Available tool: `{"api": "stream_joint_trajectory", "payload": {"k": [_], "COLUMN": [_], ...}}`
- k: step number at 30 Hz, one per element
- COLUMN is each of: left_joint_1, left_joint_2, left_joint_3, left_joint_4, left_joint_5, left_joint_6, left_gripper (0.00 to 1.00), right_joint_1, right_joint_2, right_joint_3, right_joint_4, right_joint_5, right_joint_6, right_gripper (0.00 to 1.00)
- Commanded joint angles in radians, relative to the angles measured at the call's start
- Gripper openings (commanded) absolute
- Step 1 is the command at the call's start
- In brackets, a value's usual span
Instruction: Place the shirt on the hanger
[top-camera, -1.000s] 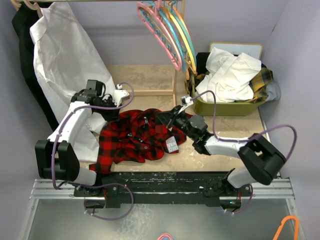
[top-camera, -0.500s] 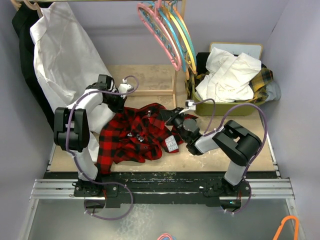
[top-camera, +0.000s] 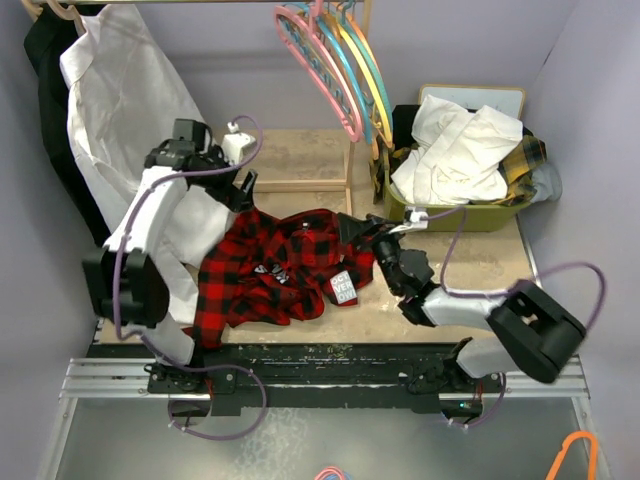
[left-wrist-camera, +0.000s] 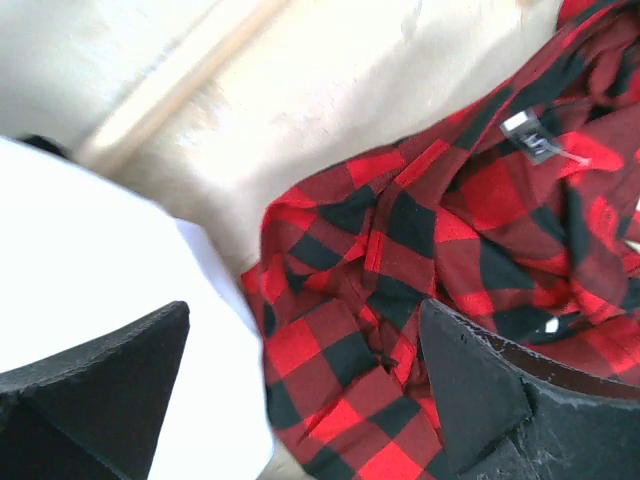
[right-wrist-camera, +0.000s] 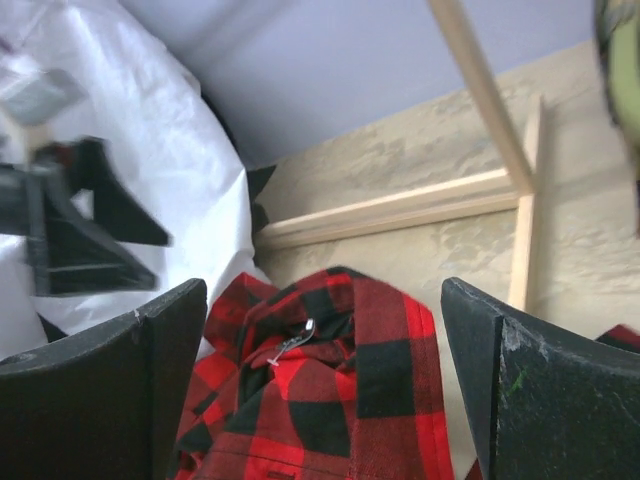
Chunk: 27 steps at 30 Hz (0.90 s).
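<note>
The shirt (top-camera: 275, 270), crumpled left of the green bin (top-camera: 450, 217), looks soft and floppy, likely best pinched at its collar label (left-wrist-camera: 528, 135), while the left gripper (left-wrist-camera: 300, 400) and right gripper (right-wrist-camera: 320, 390) gape empty.

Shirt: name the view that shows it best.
Top external: the whole shirt shows there, crumpled, white lettering included. Left wrist shows only a close patch of its folds; right wrist shows only one end of it between the fingers.
</note>
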Motion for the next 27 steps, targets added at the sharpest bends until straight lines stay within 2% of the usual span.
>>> {"api": "stream_joint_trajectory", "payload": {"k": [1,4,8,11,13,16,19,22,25,27], "left_joint_1": [0.004,0.005,0.005,0.004,0.005,0.006,0.008,0.01,0.009,0.009], "left_joint_2": [-0.217,-0.315,-0.276,-0.294,-0.309,-0.319,-0.336,-0.355,-0.375,-0.386], "left_joint_3": [0.09,0.105,0.226,0.235,0.234,0.231,0.202,0.183,0.171,0.155], "left_joint_4": [-0.039,-0.021,-0.064,-0.07,-0.07,-0.074,-0.051,-0.048,-0.044,-0.032], "left_joint_5": [-0.098,-0.182,-0.408,-0.438,-0.43,-0.474,-0.527,-0.523,-0.523,-0.527], "left_joint_6": [-0.036,-0.077,-0.292,-0.334,-0.356,-0.35,-0.346,-0.34,-0.328,-0.322], "left_gripper": [0.99,0.99,0.99,0.99,0.99,0.99,0.99,0.99,0.99,0.99], "right_joint_1": [0.006,0.067,0.236,0.278,0.279,0.279,0.273,0.267,0.219,0.146], "right_joint_2": [-0.241,-0.388,-0.516,-0.501,-0.441,-0.277,-0.051,0.165,0.257,0.269], "right_joint_3": [0.041,0.126,0.245,0.453,0.66,0.998,1.436,1.83,1.978,1.993], "right_joint_4": [-0.328,-0.641,-0.797,-0.944,-1.058,-1.223,-1.533,-1.75,-1.804,-1.835], "right_joint_5": [0.071,0.081,0.037,-0.1,-0.103,0.037,0.146,0.285,0.267,0.165], "right_joint_6": [-0.121,-0.232,-0.48,-0.566,-0.572,-0.602,-0.591,-0.596,-0.596,-0.533], "right_gripper": [1.0,1.0,0.98,0.79,0.61,0.42,0.41,0.37,0.37,0.38]}}
